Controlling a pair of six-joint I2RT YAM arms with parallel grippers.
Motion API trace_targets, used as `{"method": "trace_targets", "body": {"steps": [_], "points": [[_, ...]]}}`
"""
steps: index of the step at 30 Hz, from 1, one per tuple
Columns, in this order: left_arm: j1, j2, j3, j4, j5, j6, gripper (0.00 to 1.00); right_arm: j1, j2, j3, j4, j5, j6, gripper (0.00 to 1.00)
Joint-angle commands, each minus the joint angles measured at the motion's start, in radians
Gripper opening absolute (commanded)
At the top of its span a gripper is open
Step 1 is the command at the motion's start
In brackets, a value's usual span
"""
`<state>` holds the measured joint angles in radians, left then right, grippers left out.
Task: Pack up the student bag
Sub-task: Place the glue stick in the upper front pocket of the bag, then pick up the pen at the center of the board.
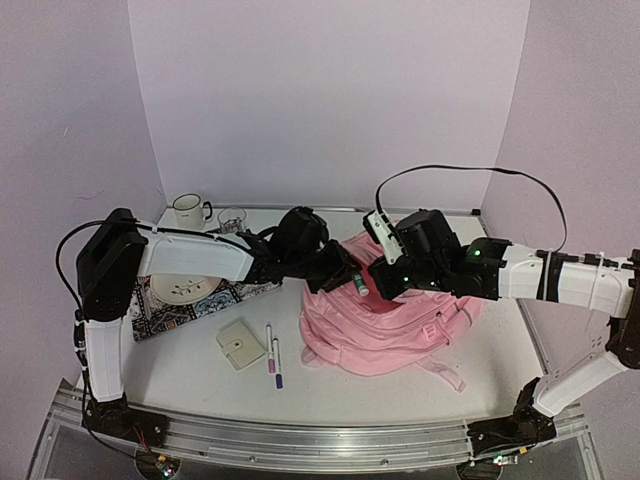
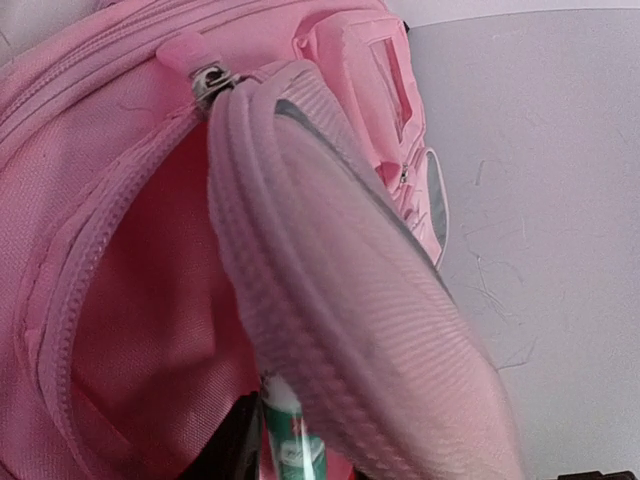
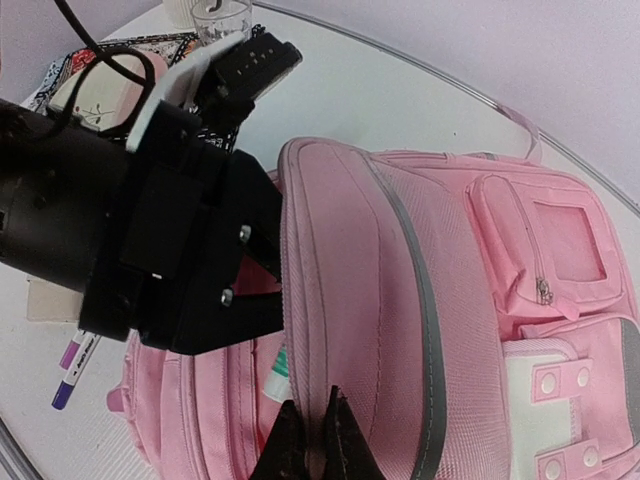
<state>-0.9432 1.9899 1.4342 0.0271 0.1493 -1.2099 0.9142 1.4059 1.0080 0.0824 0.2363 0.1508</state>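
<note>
The student bag (image 1: 395, 325) lies on the table, its main pocket unzipped. My right gripper (image 3: 318, 440) is shut on the edge of the lifted flap (image 3: 360, 290) and holds the pocket open. My left gripper (image 1: 348, 275) reaches into the opening from the left. A green-and-white tube (image 2: 290, 440) stands upright just inside the pocket, right beside my left gripper's black finger (image 2: 228, 450). The flap hides the other finger, so I cannot say whether the tube is still gripped. The tube also shows under the flap (image 3: 278, 378).
A cream wallet (image 1: 240, 345) and two pens (image 1: 273, 355) lie left of the bag. Behind them a plate (image 1: 185, 290) sits on a patterned mat, with a mug (image 1: 188, 210) and a glass (image 1: 232, 218) at the back.
</note>
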Motion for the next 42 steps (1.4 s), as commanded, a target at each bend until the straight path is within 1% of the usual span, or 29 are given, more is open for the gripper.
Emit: {"method": "trace_targets", "body": {"steps": [1, 3, 5, 10, 15, 20, 26, 31, 33, 39, 42], "points": [[0.006, -0.018, 0.027, 0.065, -0.008, -0.013, 0.4, 0.01, -0.006, 0.063, 0.105, -0.021, 0.007, 0.0], [0.006, -0.04, 0.014, 0.066, -0.02, -0.008, 0.44, 0.01, -0.006, 0.063, 0.105, -0.02, 0.007, 0.0], [0.006, -0.059, -0.001, 0.064, -0.025, 0.005, 0.46, 0.01, -0.007, 0.063, 0.105, -0.018, 0.006, 0.0], [0.006, -0.118, -0.069, 0.032, -0.027, 0.035, 0.46, 0.01, -0.004, 0.06, 0.105, 0.001, 0.0, 0.0], [0.001, -0.191, -0.149, -0.097, -0.046, 0.099, 0.47, 0.01, 0.002, 0.058, 0.105, 0.003, 0.002, 0.0], [-0.025, -0.288, -0.234, -0.239, -0.115, 0.143, 0.47, 0.01, 0.011, 0.061, 0.105, -0.002, 0.005, 0.0], [-0.064, -0.362, -0.335, -0.384, -0.17, 0.148, 0.48, 0.01, 0.023, 0.065, 0.101, -0.007, 0.006, 0.0], [-0.112, -0.362, -0.365, -0.491, -0.202, 0.124, 0.46, 0.011, 0.028, 0.068, 0.09, -0.013, 0.021, 0.0], [-0.131, -0.349, -0.368, -0.527, -0.21, 0.11, 0.44, 0.01, 0.023, 0.064, 0.088, -0.013, 0.029, 0.0], [-0.162, -0.32, -0.385, -0.553, -0.21, 0.073, 0.38, 0.01, 0.02, 0.054, 0.086, -0.015, 0.028, 0.0], [-0.164, -0.305, -0.382, -0.557, -0.214, 0.071, 0.37, 0.01, 0.022, 0.055, 0.087, -0.018, 0.025, 0.0]]}}
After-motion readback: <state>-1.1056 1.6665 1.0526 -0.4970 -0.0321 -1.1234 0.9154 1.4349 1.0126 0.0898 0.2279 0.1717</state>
